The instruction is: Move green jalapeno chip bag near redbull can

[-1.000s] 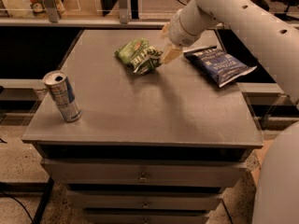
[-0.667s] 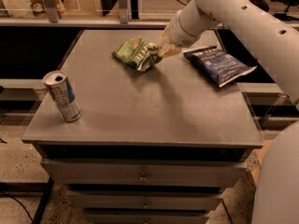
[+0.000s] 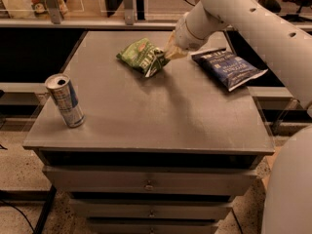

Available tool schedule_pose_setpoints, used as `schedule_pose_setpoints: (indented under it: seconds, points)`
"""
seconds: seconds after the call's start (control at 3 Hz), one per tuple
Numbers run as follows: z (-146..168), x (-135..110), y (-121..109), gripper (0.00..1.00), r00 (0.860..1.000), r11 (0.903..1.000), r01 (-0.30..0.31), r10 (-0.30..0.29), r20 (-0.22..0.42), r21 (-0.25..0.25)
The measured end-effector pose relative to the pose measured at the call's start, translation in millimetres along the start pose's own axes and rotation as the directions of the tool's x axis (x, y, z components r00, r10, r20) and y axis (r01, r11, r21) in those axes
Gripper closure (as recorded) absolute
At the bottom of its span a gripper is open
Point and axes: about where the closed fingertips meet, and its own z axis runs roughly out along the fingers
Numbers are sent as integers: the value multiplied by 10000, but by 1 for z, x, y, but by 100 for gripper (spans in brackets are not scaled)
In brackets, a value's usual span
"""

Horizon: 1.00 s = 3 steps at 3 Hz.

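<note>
The green jalapeno chip bag (image 3: 140,56) lies crumpled at the back middle of the grey table (image 3: 146,116). My gripper (image 3: 168,54) comes in from the upper right and is shut on the bag's right end, which it holds slightly raised. The redbull can (image 3: 65,100) stands upright near the table's front left edge, well apart from the bag. The fingertips are partly hidden behind the bag's folds.
A larger dark blue chip bag (image 3: 228,68) lies at the back right of the table, just right of the gripper. Drawers (image 3: 148,182) sit under the tabletop. Shelving with clutter (image 3: 44,4) stands behind. My white arm (image 3: 253,23) spans the upper right.
The green bag and the gripper have shifted slightly up and to the left. The can and the blue bag have not moved.
</note>
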Motion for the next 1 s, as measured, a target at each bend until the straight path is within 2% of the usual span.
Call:
schedule_pose_setpoints:
  seconds: [0.33,0.67,1.0]
  points:
    - [0,0,0,100,10000,10000,0,0,0,-2]
    - [5,-11,6,100,9976,9990,17,14,691,-455]
    - [-1,-32,21,100,9880,9958,337,-204,1529,-851]
